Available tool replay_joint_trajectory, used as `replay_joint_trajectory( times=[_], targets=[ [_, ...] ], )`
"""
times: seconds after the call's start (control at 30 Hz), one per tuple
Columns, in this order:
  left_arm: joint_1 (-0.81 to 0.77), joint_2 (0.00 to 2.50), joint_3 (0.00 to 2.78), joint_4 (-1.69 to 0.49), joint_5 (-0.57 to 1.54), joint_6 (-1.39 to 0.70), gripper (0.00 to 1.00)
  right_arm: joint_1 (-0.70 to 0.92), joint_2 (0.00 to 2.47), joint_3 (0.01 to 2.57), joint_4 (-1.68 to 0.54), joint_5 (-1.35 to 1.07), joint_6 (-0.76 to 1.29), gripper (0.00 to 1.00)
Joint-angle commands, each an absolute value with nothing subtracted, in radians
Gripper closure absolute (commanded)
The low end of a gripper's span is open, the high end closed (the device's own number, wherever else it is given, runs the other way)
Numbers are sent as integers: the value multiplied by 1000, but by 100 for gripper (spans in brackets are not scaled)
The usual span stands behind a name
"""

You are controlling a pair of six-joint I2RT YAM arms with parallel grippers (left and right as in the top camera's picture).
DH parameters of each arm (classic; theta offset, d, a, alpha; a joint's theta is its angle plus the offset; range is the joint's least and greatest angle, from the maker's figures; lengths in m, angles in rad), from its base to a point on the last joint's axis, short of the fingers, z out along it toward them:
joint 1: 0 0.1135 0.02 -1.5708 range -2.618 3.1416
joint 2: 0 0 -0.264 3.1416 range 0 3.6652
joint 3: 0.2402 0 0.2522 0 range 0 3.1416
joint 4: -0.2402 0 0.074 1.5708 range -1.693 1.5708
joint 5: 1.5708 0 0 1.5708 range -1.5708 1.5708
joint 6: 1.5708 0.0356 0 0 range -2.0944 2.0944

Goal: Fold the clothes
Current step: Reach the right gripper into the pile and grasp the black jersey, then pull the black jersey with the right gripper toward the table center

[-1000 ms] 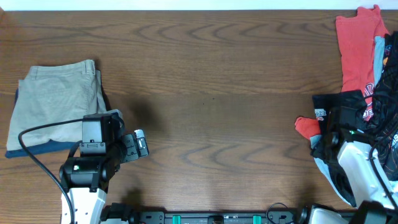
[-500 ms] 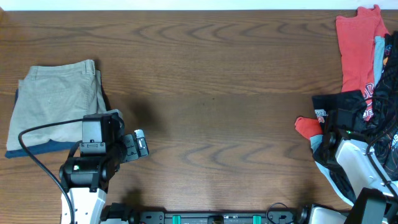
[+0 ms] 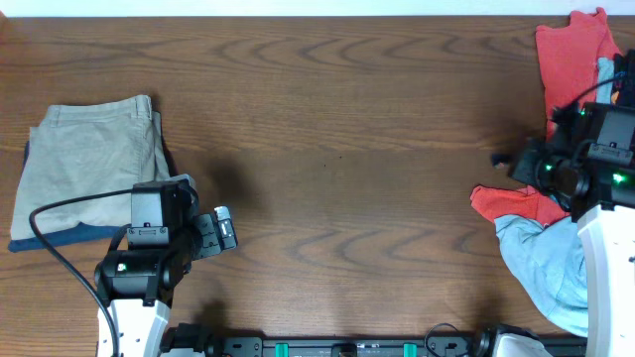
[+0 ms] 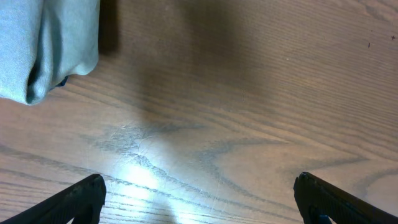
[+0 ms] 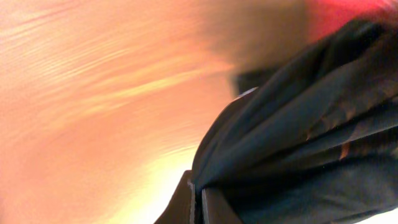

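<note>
A dark wood-grain table [image 3: 337,149] carries folded tan trousers [image 3: 94,164] at its left side. Along the right edge lie a red garment [image 3: 571,69] and, nearer the front, a smaller red cloth [image 3: 511,203] touching a crumpled light-blue garment [image 3: 541,253].

Robot lab station: wood-grain table [image 3: 337,99], cabled arm [image 3: 139,273].

A brown wood-grain table [image 3: 337,119] held folded tan cotton trousers [image 3: 94,164] at the left over a dark blue cloth [image 3: 60,236], a rumpled red garment [image 3: 571,69] at the far right, and a crumpled light blue garment [image 3: 541,258] at the near right.
</note>
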State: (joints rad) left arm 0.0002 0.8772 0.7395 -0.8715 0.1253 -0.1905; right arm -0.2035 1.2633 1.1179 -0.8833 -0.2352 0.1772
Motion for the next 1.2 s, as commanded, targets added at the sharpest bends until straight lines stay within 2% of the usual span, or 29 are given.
replay_joint_trajectory(
  times=[0.0, 0.1, 0.23, 0.33, 0.37, 0.5, 0.53, 0.77, 0.97, 1.17],
  targets=[
    [5, 879, 757, -874, 128, -204, 2, -97, 1272, 1113, -955, -553, 76, 99],
    [5, 879, 757, -873, 128, -204, 2, 52, 1278, 1094, -990, -619, 76, 99],
    [5, 879, 757, -854, 128, -204, 2, 290, 1282, 1093, -847, -739, 77, 99],
    [5, 879, 757, -843, 139, -205, 2, 450, 1286, 1093, -696, -677, 82, 91],
    [5, 879, 757, -838, 151, -205, 2, 487, 1287, 1093, -665, -629, 92, 82],
    [5, 880, 757, -817, 182, -216, 2, 571, 1290, 1093, -644, -289, 183, 10],
    [5, 880, 757, -813, 190, -232, 2, 570, 1290, 1093, -658, -219, 208, 1],
    [5, 882, 757, -802, 244, -418, 2, 482, 1287, 1093, -839, 113, 326, 1],
    [-30, 940, 749, -746, 445, -418, 2, 346, 1287, 1093, -970, 131, 321, 1],
    [-161, 1088, 747, -693, 464, -422, 2, 232, 1287, 1093, -1056, 131, 317, 1]
  ],
)
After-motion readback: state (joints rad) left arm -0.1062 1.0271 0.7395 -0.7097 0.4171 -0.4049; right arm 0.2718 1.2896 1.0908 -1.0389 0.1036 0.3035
